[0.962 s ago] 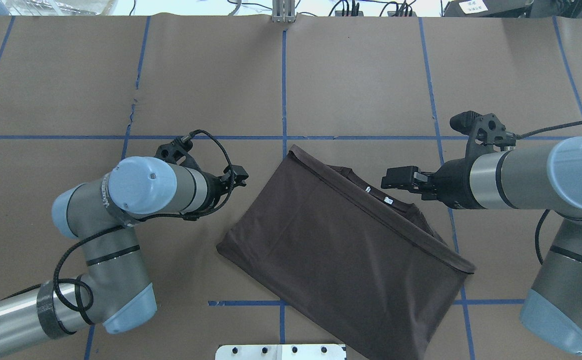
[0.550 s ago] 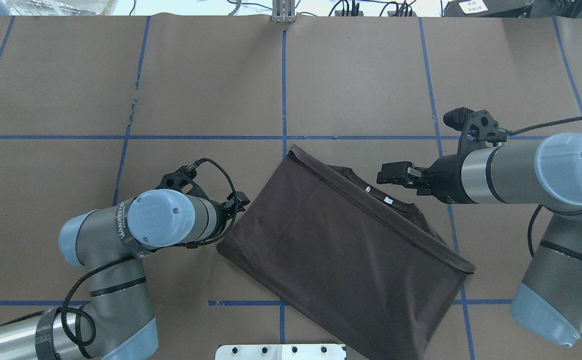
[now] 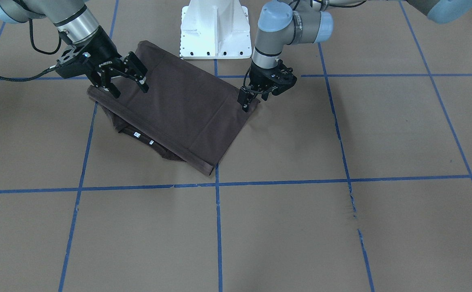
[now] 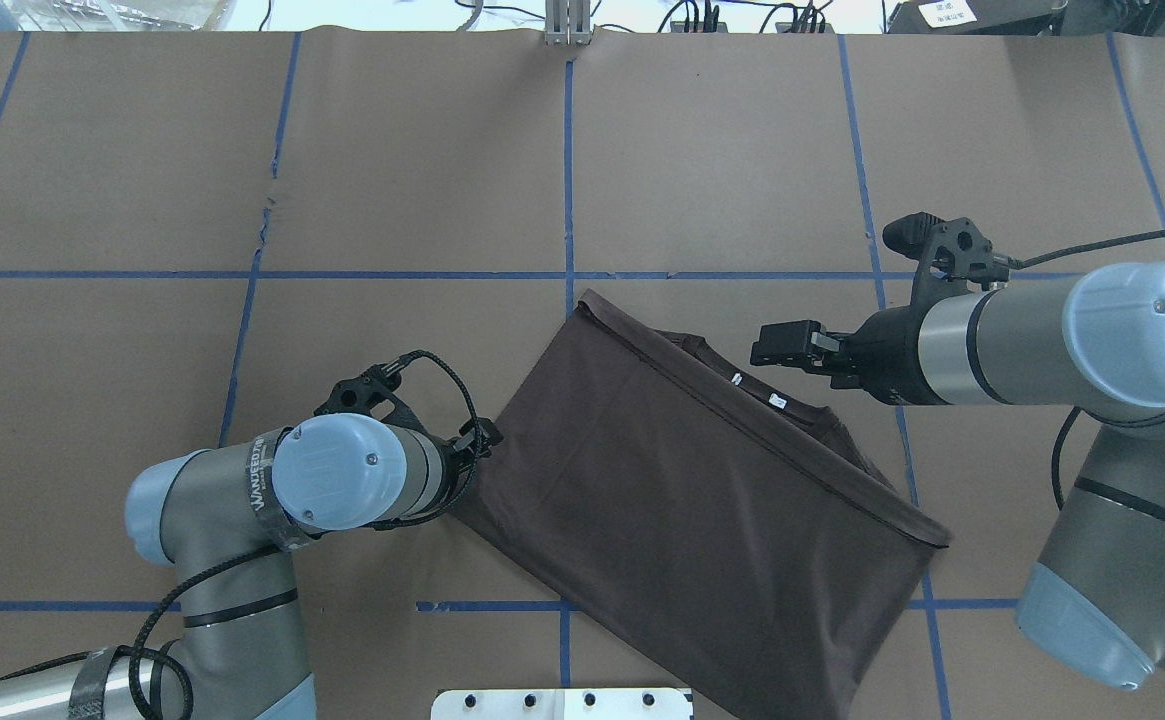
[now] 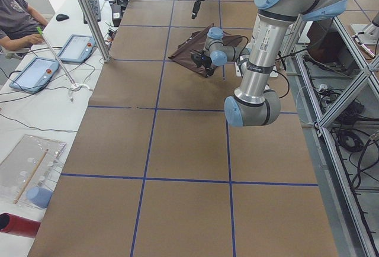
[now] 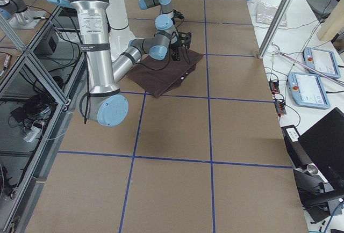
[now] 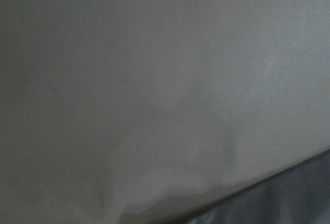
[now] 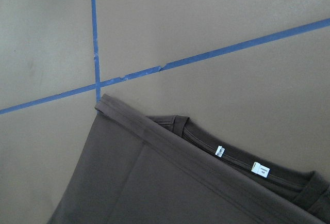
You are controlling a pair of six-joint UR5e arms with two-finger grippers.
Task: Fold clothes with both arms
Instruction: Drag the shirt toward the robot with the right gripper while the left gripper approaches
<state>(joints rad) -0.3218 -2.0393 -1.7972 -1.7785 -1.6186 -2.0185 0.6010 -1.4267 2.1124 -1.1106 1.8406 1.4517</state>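
The dark brown-grey short-sleeved cotton T-shirt (image 4: 682,500) lies folded into a slanted rectangle on the brown paper-covered table (image 4: 422,150), near the white metal robot base (image 3: 214,28) and across 2 of the blue tape grid lines (image 4: 569,170). A hemmed edge runs along its far side. Past that edge the ribbed round collar (image 8: 180,126) peeks out, with 2 small white labels (image 8: 261,169) inside it.

The black two-finger left gripper (image 4: 483,438) is down at the shirt's corner on the robot's left, its tips at the fabric's edge. I cannot tell whether its jaws pinch the cloth or only touch it; the left wrist camera gives just blurred paper and a dark strip of fabric in 1 corner.

The black two-finger right gripper (image 3: 130,92) hangs above the shirt's opposite end, near the collar side, with its fingers (image 3: 112,87) spread wide and nothing between them. The silver-grey right arm (image 4: 1002,335) reaches in level over the table
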